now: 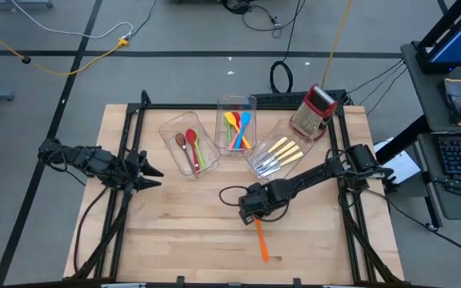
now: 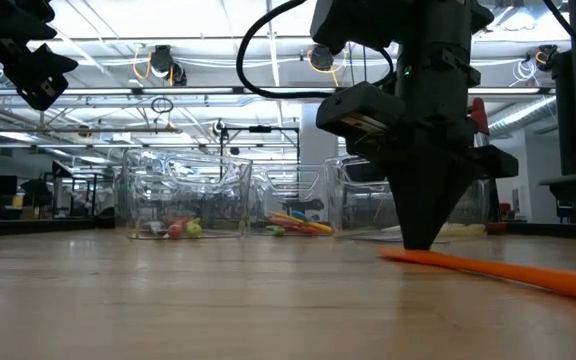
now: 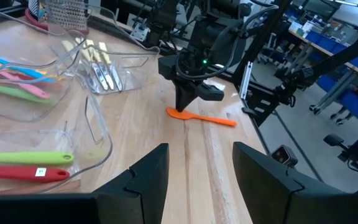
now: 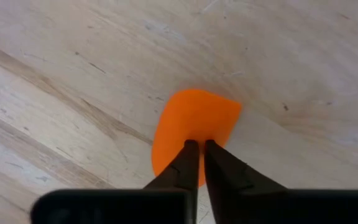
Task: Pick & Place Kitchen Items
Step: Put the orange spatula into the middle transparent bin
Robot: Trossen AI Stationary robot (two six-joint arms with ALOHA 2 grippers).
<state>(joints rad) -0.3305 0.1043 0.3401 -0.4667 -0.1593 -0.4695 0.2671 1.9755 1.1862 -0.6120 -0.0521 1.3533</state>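
Note:
An orange spatula (image 1: 260,240) lies flat on the wooden table (image 1: 174,240), near the front middle. Its blade (image 4: 194,118) points toward the far edge and its handle (image 2: 528,272) toward the near edge. My right gripper (image 4: 201,146) stands upright over the middle of the blade, its fingertips down at the table (image 2: 420,245), shut on the spatula. My left gripper (image 3: 197,168) is open and empty, held above the table's left side (image 1: 154,176). My right gripper comes from above, pointing down, with its two fingers (image 4: 190,155) almost together on the middle of the orange blade (image 4: 179,149). The fingers themselves hide the exact place of contact. The spatula lies flat on the table.
Three clear bins stand at the back: one with red, brown and green spoons (image 1: 189,146), one with coloured spatulas (image 1: 237,126), one with cream-handled cutlery (image 1: 278,152). A red-and-silver grater (image 1: 314,112) stands at the back right. Bare wood lies around the spatula.

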